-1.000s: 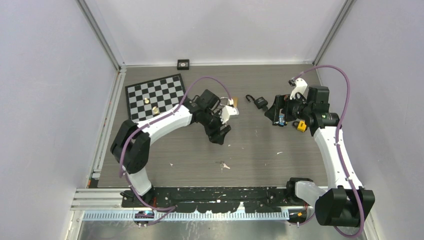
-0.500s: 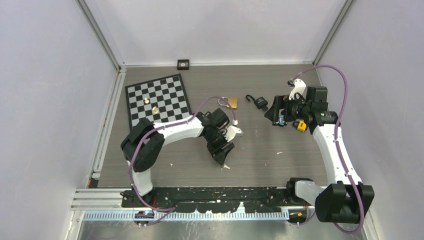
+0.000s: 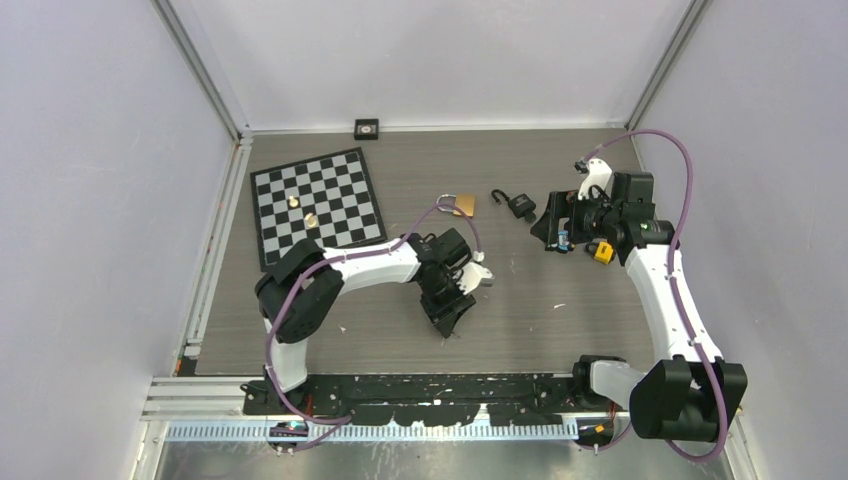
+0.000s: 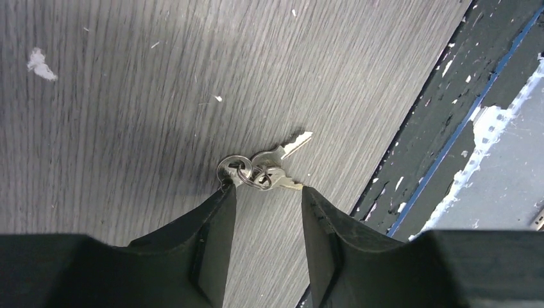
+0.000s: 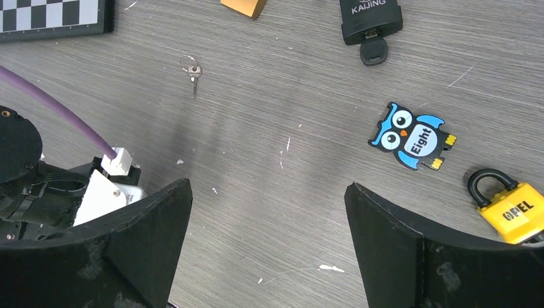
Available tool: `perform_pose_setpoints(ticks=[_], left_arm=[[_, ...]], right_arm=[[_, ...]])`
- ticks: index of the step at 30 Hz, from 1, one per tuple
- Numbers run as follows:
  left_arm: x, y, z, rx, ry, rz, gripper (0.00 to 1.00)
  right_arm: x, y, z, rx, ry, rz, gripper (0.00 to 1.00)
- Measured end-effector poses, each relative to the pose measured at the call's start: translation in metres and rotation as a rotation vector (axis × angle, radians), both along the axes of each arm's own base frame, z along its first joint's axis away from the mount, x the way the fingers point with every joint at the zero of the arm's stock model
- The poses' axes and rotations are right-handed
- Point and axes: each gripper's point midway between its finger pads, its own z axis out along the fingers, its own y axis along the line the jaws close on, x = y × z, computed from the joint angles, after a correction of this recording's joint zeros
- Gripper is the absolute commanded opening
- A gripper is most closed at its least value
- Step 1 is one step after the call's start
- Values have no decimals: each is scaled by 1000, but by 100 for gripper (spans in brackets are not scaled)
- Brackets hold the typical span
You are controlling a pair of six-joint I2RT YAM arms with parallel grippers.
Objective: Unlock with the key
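So the left gripper (image 4: pixel 266 192) is sitting low over the grey wood-grain table (image 4: pixel 128 77). The little bunch of silver keys on a ring (image 4: pixel 256 173) is lying right at the mouth of the gap between its two black fingers (image 4: pixel 215 237). The ring is touching, or as good as touching, the tip of one finger, and the shorter key is poking out just beside the other tip. The longest key is pointing mostly sideways, slanting toward the dark rail at the table's near edge (image 4: pixel 436 128). That means its long axis is running more or less across the gap, not along the reach of the fingers. The jaws are standing partway apart and straddling the bunch, and nothing is pinched yet as far as I can see.

The left arm is clearly the nearer one. The right gripper (image 5: pixel 268 187) is hanging well apart from the keys with its jaws spread wide and nothing in them. It's looking down at a black rectangular padlock marked KAIJING (image 5: pixel 371 19) and a yellow padlock marked OPEL (image 5: pixel 510 205).

My guess is the squeeze needs to catch the ring or the key heads, since flat keys on a flat table are going to be slippery. I can't tell which lock they're for.
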Motion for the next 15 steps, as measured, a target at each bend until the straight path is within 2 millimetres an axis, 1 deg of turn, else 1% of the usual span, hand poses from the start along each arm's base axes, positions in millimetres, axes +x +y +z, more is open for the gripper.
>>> perform_pose_setpoints(ticks=[2,6,8,11,15], left_arm=[[1,-3,0,3,-5,-1,36],[2,-5,-3,16,-19,2,20],[3,-4,-4,23,-28,2,14],[6,-2,-5,32,-49,-4,7],[12,0,-3,37,-79,-4,4]], right_arm=[[0,-1,0,-4,0,-1,93],[1,-3,-1,-7,-1,-8,93],[1,-6,-1,-9,0,-16,93],[2,-10,-1,-16,0,-28,93],[2,-14,-3,-33,0,-36,93]])
